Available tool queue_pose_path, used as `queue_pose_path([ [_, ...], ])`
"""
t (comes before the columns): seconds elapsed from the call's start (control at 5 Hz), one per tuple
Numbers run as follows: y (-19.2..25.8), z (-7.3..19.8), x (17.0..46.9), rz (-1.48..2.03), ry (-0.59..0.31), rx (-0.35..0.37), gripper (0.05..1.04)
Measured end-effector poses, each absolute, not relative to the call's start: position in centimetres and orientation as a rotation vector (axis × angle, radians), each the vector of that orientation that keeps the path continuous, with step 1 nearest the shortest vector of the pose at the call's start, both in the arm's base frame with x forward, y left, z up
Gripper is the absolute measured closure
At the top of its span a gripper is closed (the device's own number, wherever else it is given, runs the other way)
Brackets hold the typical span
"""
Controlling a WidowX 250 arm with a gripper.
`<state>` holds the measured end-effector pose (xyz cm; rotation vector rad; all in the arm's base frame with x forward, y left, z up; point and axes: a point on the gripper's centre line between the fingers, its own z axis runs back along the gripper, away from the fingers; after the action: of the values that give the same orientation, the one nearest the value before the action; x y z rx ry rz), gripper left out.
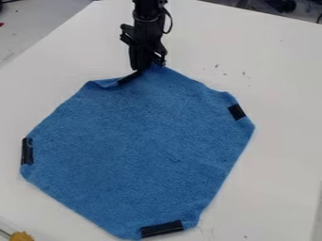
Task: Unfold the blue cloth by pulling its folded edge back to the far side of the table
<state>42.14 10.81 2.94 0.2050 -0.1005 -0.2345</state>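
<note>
1. A blue cloth with a soft, fuzzy, towel-like texture is spread over the middle and near part of the scene. Its outline is roughly eight-sided, with wavy edges.
2. Four dark pieces sit along its border: a squarish black patch at the right, a long black strip at the near edge, a narrow upright strip at the left, and a slanted dark strip at the far edge, just beside the claw.
3. The far edge is slightly rumpled, with a small rounded fold left of the claw.
4. The black claw points down at the cloth's far edge, left of the scene's centre. It is closed, gripping the fabric.
5. Beneath lies a smooth, flat white bench, with small dark specks right of the claw.
6. In the near left corner is a yellow, ragged-edged thing beside a thin stick-like piece.
7. Dark objects lie beyond the bench at the far right.
</note>
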Motion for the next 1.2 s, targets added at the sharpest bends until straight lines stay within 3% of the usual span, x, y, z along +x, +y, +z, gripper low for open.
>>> queue_pose_path([
  [0.2,11.9,3.4,41.6,-0.207,-0.122,0.24,0.567],
  [0.4,12.1,6.3,40.8,-0.173,-0.167,0.291,0.265],
  [0.6,10.7,8.5,39.0,-0.137,-0.181,0.315,0.079],
  [0.8,8.6,9.7,36.7,-0.05,-0.165,0.288,0.081],
  [1.2,8.5,9.8,36.7,-0.045,-0.169,0.286,0.084],
])
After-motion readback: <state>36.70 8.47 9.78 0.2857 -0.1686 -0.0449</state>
